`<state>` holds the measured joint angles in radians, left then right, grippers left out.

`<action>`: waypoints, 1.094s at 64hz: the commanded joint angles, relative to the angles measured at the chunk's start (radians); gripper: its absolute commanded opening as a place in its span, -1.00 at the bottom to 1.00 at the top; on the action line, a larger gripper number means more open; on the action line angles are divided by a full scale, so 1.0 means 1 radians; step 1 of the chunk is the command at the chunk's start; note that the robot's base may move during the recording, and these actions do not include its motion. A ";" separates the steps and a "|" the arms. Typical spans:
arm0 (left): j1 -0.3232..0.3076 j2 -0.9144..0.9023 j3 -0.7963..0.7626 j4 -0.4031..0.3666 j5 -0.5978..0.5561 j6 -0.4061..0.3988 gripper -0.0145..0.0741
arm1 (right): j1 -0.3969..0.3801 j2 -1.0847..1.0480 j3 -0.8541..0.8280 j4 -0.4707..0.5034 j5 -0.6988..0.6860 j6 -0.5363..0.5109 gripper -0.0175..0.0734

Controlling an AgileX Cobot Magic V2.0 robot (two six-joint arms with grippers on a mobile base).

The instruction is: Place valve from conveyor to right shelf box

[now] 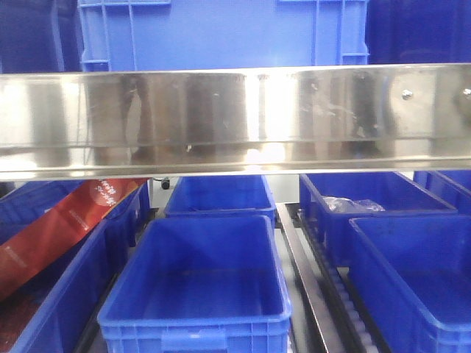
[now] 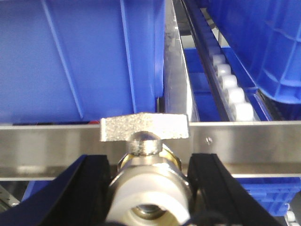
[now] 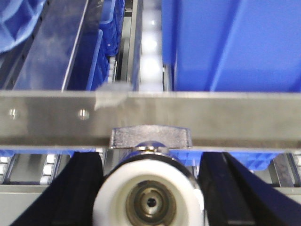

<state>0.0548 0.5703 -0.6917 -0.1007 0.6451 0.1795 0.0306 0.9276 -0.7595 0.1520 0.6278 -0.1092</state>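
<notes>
Left gripper (image 2: 150, 165) is clamped on a valve (image 2: 148, 190), its black fingers (image 2: 91, 181) pressed against either side of the white and brass body. The flat silver handle (image 2: 143, 128) sits on top, level with a steel rail (image 2: 244, 146) that runs across the view. Beyond the rail are a blue box (image 2: 70, 61) and a row of white rollers (image 2: 230, 89)

Right gripper (image 3: 150, 165) grips a second valve (image 3: 150, 202) the same way, with its white end facing the camera and its handle (image 3: 150, 137) just under the same kind of rail (image 3: 235, 117)

From the front, a wide steel rail (image 1: 235, 118) crosses the shelf above open blue boxes: one in the middle (image 1: 199, 294), one on the right (image 1: 412, 279), and one behind it holding a clear bag (image 1: 353, 204). A red packet (image 1: 59, 228) leans on the left
</notes>
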 commanded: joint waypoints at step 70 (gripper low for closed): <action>-0.004 -0.006 -0.004 -0.010 -0.064 -0.007 -0.92 | -0.004 -0.013 -0.006 0.001 -0.060 -0.007 -0.97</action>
<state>0.0548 0.5703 -0.6917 -0.1007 0.6451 0.1795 0.0306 0.9276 -0.7595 0.1520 0.6278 -0.1092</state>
